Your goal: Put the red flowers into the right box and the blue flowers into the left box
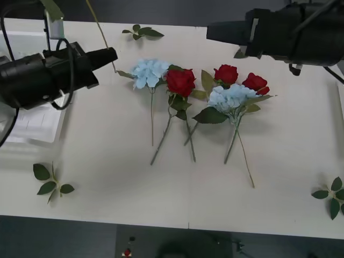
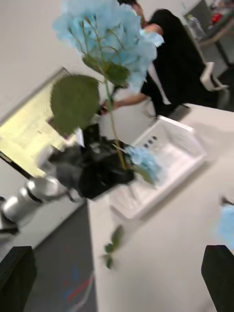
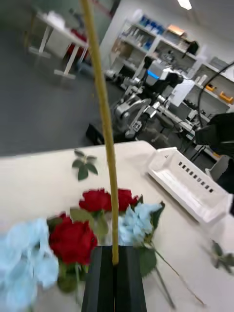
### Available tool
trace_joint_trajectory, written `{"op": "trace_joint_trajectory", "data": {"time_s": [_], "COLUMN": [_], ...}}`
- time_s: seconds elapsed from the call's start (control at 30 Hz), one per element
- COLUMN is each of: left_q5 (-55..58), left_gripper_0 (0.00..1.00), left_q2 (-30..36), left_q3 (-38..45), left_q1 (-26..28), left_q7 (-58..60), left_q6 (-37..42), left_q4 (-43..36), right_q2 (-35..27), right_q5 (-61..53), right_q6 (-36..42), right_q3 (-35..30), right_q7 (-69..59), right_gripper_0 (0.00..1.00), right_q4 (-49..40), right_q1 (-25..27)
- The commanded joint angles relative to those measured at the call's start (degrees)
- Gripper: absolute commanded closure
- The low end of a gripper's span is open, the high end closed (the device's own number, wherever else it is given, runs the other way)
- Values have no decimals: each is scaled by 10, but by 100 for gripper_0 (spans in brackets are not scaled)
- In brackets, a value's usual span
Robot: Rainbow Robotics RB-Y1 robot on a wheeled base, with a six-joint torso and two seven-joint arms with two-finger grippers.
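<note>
My left gripper (image 1: pixel 111 54) is shut on the thin stem (image 1: pixel 100 28) of a blue flower and holds it upright above the table. In the right wrist view its pale blue head (image 2: pixel 105 34) stands high above that gripper (image 2: pixel 122 165). In the left wrist view my black fingers (image 3: pixel 115 273) pinch the stem (image 3: pixel 105 126). Three red flowers (image 1: pixel 180 81) (image 1: pixel 226 73) (image 1: pixel 255 83) and two blue flowers (image 1: pixel 149 71) (image 1: pixel 232 97) lie mid-table. The left box (image 1: pixel 32 126) sits under my left arm. The right box (image 3: pixel 190 185) stands at the far side. My right gripper (image 1: pixel 212 31) hangs open and empty above the back of the table.
Flowerless leaf sprigs lie at the back (image 1: pixel 142 32), the front left (image 1: pixel 51 181) and the front right (image 1: pixel 333 196). The table's front edge (image 1: pixel 188 226) runs below the flowers. A person stands behind the left box in the right wrist view.
</note>
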Motion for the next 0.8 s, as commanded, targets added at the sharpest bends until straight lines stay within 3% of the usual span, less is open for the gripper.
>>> {"op": "trace_joint_trajectory", "data": {"time_s": [0.03, 0.37, 0.53, 0.8], "left_q5": [-63, -271, -390, -491], "left_gripper_0": [100, 100, 100, 100], "left_q2": [34, 69, 114, 182], "left_q3": [59, 180, 229, 265], "left_q1": [-14, -15, -15, -14], "left_q7": [163, 358, 396, 402], "left_q6": [68, 236, 312, 366], "left_q4": [6, 6, 0, -6], "right_q2": [-81, -175, -225, -225], "right_q5": [60, 89, 89, 184], "right_q6": [16, 75, 25, -91], "right_q3": [-3, 50, 145, 225], "right_q7": [-29, -151, -224, -302], "right_gripper_0": [0, 0, 0, 0], "right_q4": [2, 39, 13, -44], "right_q1": [-13, -13, -13, 20]}}
